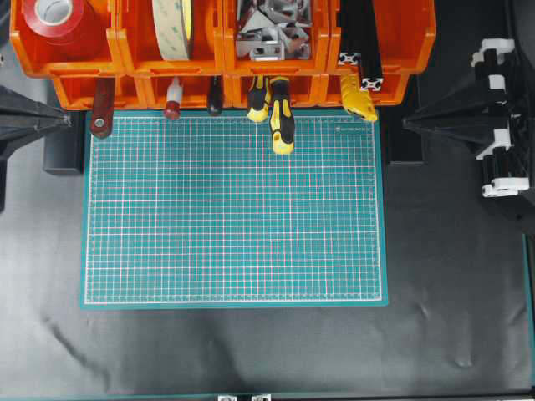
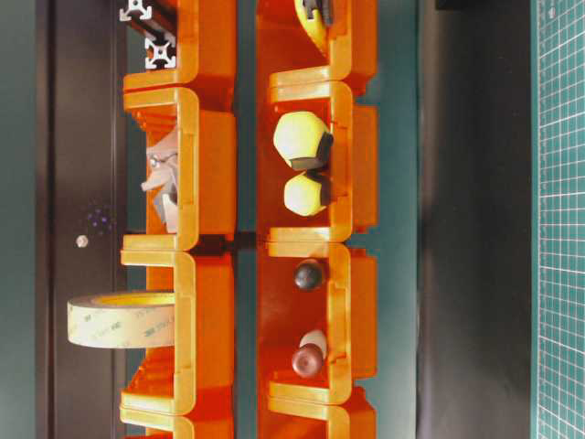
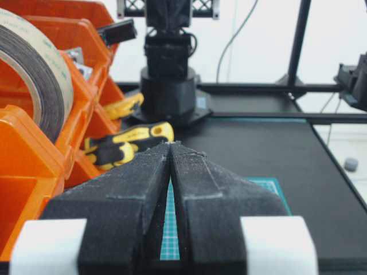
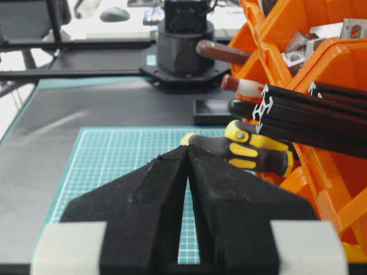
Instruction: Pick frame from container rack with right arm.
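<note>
The frame lies in the top-tier bin at the end of the rack nearest the right arm, one of a few black bars there, its silvery cut ends sticking out over the bin's front lip above the yellow cutter. The pick looks not yet begun: the right gripper sits well apart from the rack, jaws pressed together and empty. The left gripper is likewise closed and idle. Next, I judge, the right jaws must part and line up with a bar end.
</note>
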Motion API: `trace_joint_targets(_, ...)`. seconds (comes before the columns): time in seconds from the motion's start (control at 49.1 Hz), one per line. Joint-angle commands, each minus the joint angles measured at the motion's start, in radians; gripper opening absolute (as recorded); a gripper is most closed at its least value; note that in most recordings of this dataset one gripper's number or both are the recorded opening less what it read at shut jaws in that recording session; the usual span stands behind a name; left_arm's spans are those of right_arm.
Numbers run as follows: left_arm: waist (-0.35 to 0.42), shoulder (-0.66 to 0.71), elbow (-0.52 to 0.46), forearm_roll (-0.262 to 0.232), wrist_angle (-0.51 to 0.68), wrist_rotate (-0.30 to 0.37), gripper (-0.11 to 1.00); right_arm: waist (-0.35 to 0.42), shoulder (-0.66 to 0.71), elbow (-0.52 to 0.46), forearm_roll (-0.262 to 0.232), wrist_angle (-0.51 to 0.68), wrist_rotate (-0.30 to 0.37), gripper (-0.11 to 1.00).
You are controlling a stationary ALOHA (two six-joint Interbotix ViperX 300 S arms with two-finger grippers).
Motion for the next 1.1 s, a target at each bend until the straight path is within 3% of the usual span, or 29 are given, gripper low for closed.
trace_joint_targets(0.0,-0.032,0.023,-0.032,0.034,0.006,-0.041,0.06,0.002,0.005,-0.018,0.006,-0.009,0.011,0.02)
trace_joint_targets(0.061,-0.034,0.023,-0.049,0.034,0.029,-0.072,0.03,0.002,-0.002,-0.035,0.006,-0.008,0.015,0.06)
trace_joint_targets(0.122,-0.032,0.018,-0.064,0.035,0.060,-0.095,0.00,0.002,-0.006,-0.058,0.008,0.002,0.034,0.00)
trace_joint_targets(0.265,-0.032,-0.009,-0.098,0.037,0.150,-0.109,0.00,0.003,-0.002,-0.144,0.006,0.097,0.092,-0.01)
trace_joint_targets(0.469,-0.025,-0.054,-0.155,0.037,0.334,-0.110,0.00,0.057,0.066,-0.370,-0.009,0.486,0.103,-0.01)
trace_joint_targets(0.693,-0.025,-0.095,-0.178,0.037,0.396,-0.110,0.00,0.179,0.213,-0.634,-0.092,0.905,0.107,-0.01)
trace_joint_targets(0.876,-0.025,-0.103,-0.178,0.038,0.399,-0.110,0.00,0.270,0.339,-0.779,-0.210,1.157,0.147,-0.01)
trace_joint_targets(0.978,-0.025,-0.101,-0.178,0.038,0.399,-0.110,0.00,0.339,0.411,-0.847,-0.344,1.269,0.198,-0.01)
trace_joint_targets(1.08,-0.025,-0.104,-0.179,0.037,0.399,-0.110,0.00,0.422,0.476,-0.887,-0.517,1.397,0.270,-0.01)
